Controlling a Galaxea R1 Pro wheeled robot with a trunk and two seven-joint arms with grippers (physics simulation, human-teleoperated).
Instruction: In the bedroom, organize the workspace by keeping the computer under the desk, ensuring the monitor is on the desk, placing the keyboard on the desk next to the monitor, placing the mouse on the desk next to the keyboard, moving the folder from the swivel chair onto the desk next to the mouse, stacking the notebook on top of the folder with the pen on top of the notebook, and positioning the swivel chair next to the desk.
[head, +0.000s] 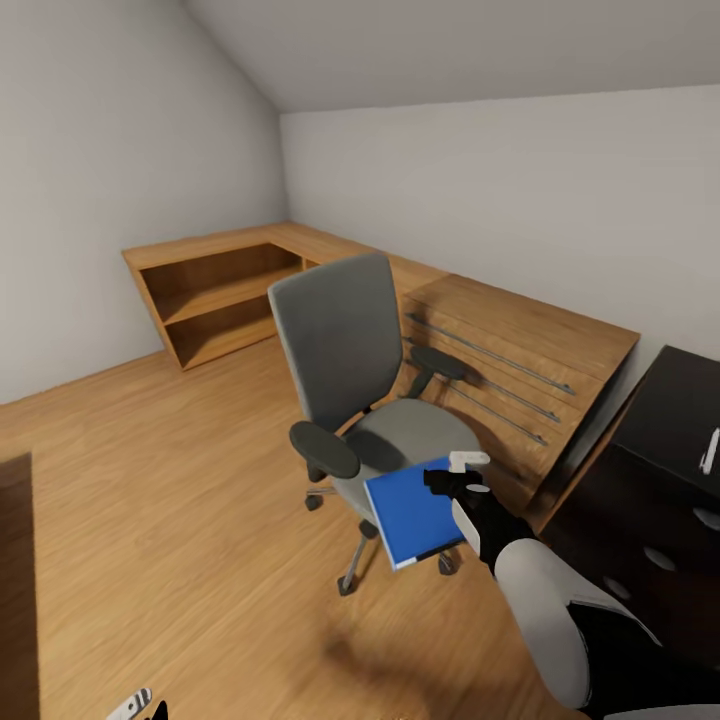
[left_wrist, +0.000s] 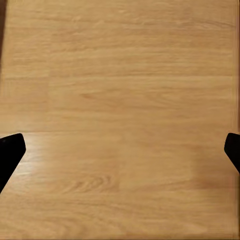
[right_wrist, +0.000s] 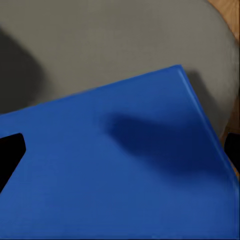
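The swivel chair (head: 365, 400), grey with dark armrests, stands on the wood floor in the middle of the head view. The bright blue folder (head: 412, 512) lies tilted at the front right of its seat, overhanging the edge. My right gripper (head: 450, 483) hovers at the folder's far right corner. In the right wrist view the right gripper (right_wrist: 120, 155) is open, its dark fingertips (right_wrist: 11, 150) wide apart over the folder (right_wrist: 115, 170) and the grey seat (right_wrist: 100, 45). My left gripper (left_wrist: 120, 150) hangs open over bare floor. The black-topped desk (head: 670, 410) at the right carries a pale pen (head: 710, 450).
A light-wood dresser (head: 520, 340) with long metal handles stands right behind the chair. A low open wooden shelf unit (head: 215, 290) fills the far corner. The desk's dark drawer unit (head: 640, 540) is close to my right arm. Open floor lies to the left.
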